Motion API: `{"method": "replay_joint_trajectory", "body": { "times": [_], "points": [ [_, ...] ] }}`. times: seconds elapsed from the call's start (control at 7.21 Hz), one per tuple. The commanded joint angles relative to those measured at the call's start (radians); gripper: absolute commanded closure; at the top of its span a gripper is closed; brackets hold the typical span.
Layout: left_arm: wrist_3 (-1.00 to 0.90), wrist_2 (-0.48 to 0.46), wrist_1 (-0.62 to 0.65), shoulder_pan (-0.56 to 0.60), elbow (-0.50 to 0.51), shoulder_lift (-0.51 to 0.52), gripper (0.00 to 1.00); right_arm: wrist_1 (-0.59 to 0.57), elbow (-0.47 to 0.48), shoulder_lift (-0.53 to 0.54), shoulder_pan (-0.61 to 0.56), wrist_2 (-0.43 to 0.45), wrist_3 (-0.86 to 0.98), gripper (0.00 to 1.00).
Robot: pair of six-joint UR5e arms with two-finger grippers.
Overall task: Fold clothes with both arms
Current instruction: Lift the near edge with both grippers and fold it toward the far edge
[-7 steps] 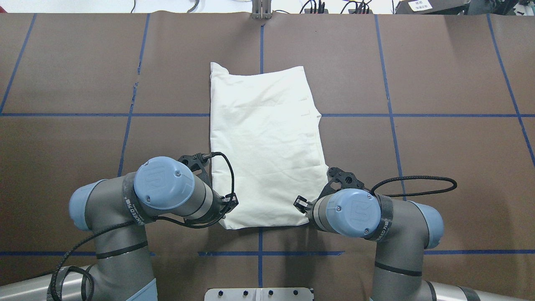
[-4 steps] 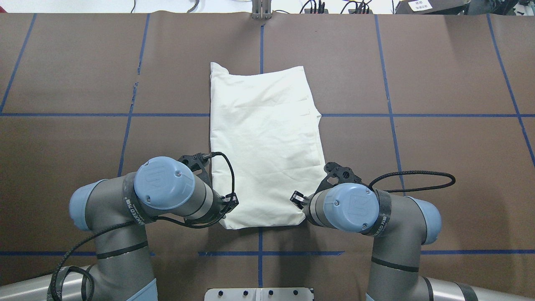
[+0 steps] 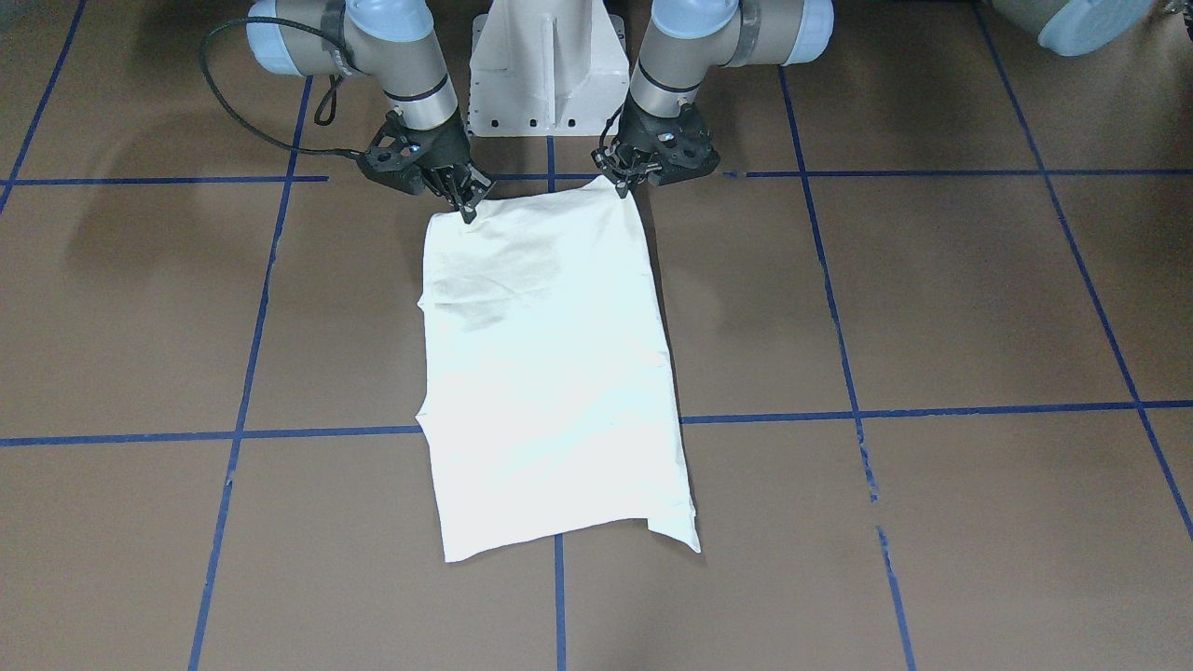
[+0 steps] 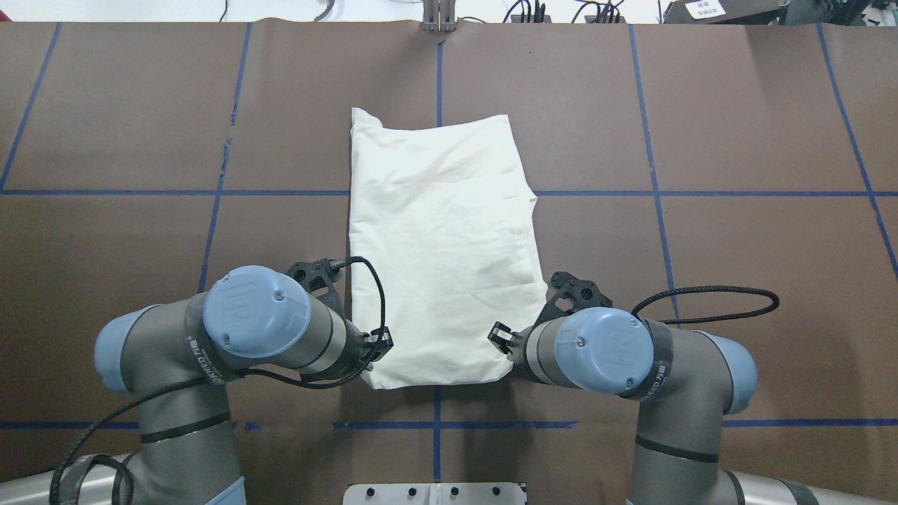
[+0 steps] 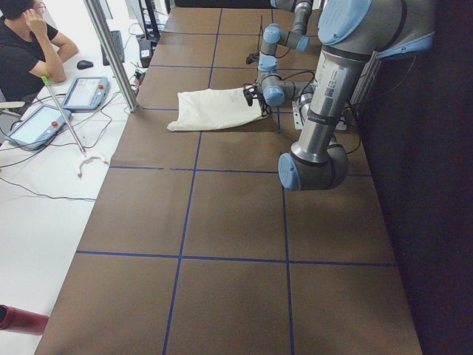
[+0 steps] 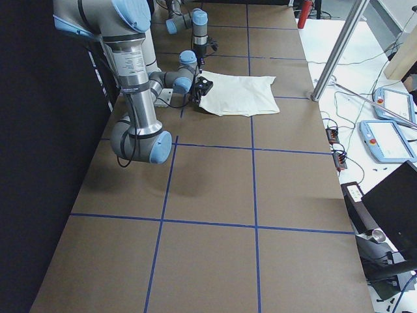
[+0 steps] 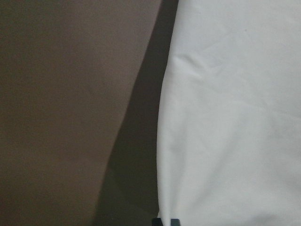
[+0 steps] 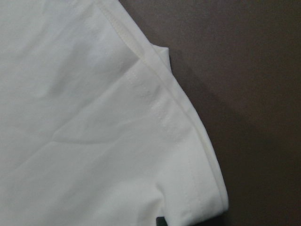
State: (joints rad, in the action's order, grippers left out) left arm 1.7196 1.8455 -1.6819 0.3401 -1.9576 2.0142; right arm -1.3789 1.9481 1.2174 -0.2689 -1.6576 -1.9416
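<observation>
The cream-white shirt (image 3: 550, 373) lies folded into a long panel on the brown table, plain side up. Its cat print and lettering are hidden. It also shows in the overhead view (image 4: 442, 238). My left gripper (image 3: 620, 183) is pinched on the near corner on my left. My right gripper (image 3: 464, 209) is pinched on the near corner on my right. In the overhead view both wrists cover the fingertips. The left wrist view shows the shirt's edge (image 7: 235, 117) close up. The right wrist view shows a hemmed corner (image 8: 84, 117).
The white pedestal base (image 3: 545, 65) stands just behind the grippers. A black cable loop (image 4: 708, 308) lies right of my right wrist. Blue tape lines (image 4: 438, 70) grid the table. An operator (image 5: 22, 52) and teach pendants (image 5: 85, 92) are beyond the far edge.
My left wrist has shifted a little to the left and back. My right wrist has shifted slightly. The shirt's near edge has crept slightly toward the robot.
</observation>
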Motion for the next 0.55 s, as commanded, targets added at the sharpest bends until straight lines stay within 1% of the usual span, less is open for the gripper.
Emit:
{"method": "replay_joint_trajectory", "body": {
  "times": [0.0, 0.28, 0.42],
  "points": [
    [0.0, 0.0, 0.001, -0.028, -0.064, -0.046, 1.0, 0.003, 0.09, 0.033, 0.052, -0.005, 0.0, 1.0],
    [-0.002, 0.009, 0.001, -0.03, -0.09, -0.034, 1.0, 0.006, 0.085, 0.013, 0.062, 0.001, 0.004, 1.0],
    [-0.002, 0.009, 0.001, -0.032, -0.089, -0.031, 1.0, 0.004, 0.077, -0.002, 0.016, 0.001, 0.024, 1.0]
  ]
}}
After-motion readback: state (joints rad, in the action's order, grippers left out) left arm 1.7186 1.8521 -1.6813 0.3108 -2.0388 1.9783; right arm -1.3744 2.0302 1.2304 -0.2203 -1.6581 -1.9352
